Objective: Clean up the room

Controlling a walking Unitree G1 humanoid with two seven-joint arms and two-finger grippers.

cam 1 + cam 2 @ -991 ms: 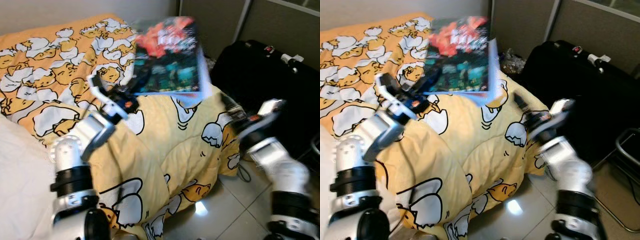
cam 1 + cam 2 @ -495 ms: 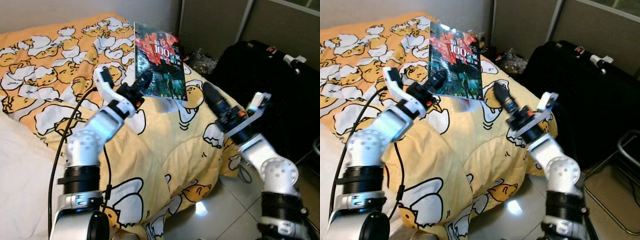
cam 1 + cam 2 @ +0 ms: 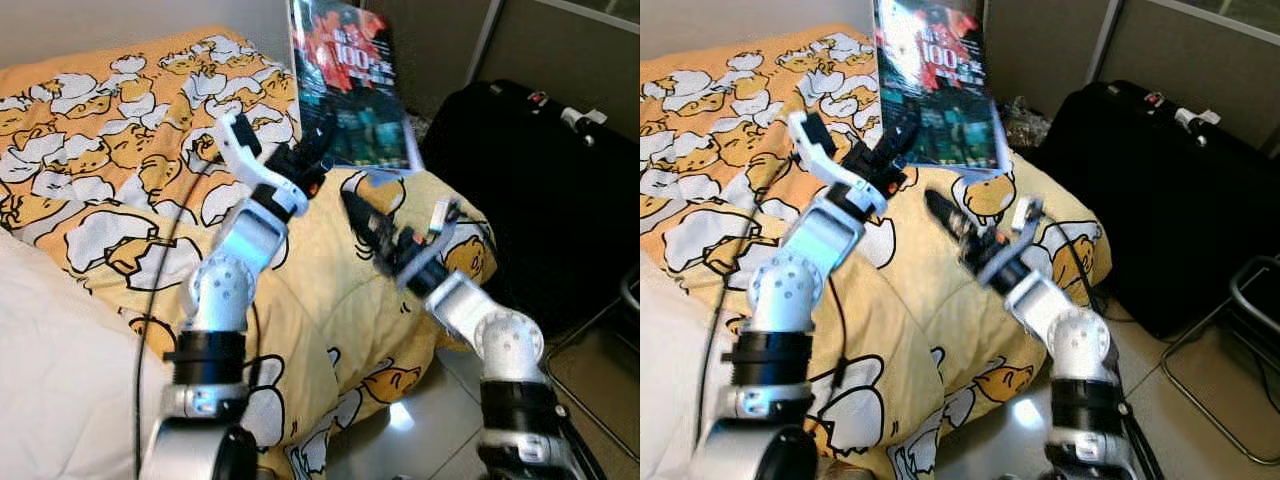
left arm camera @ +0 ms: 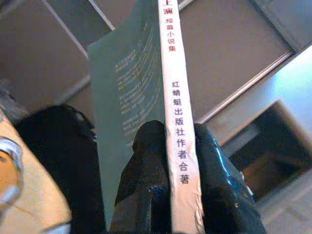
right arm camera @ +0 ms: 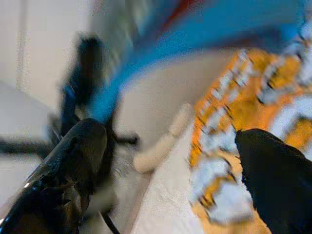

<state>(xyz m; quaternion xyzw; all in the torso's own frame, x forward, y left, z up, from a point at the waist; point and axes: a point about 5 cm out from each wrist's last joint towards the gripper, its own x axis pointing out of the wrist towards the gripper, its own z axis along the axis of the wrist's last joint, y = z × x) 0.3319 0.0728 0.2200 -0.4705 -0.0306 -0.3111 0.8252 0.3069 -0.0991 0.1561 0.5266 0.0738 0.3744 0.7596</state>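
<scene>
- While the left gripper (image 3: 318, 140) is raised above the bed (image 3: 60, 330), it pinches a book (image 3: 352, 85) by its lower edge, and the book stands nearly upright in the air, its cover facing the head camera.
- In the left wrist view the two black fingers (image 4: 147, 180) are closed flat on either side of the book's white spine (image 4: 176, 146), which carries printed characters; the teal back cover (image 4: 122, 107) runs away from the camera.
- The cover shows red at the top, with white figures reading "100", and dark blue-green below.
- The right gripper (image 3: 362, 222) is lifted just under and beside the book's lower right corner, apart from it, pointing up towards the left gripper.
- In the right wrist view its two fingers (image 5: 63, 170) stand well apart with nothing between them; the picture is blurred, with a blue streak and the quilt's orange pattern beyond.
- A yellow quilt (image 3: 330, 300) printed with white and orange cartoon figures covers the bed and hangs over its corner towards the tiled floor (image 3: 450, 420).
- A white sheet (image 3: 50, 380) lies on the bed's near left part.
- A black suitcase (image 3: 540, 180) stands on the floor to the right of the bed, against a grey wall panel (image 3: 560, 50).
- A black cable (image 3: 160, 290) runs along the left arm.
</scene>
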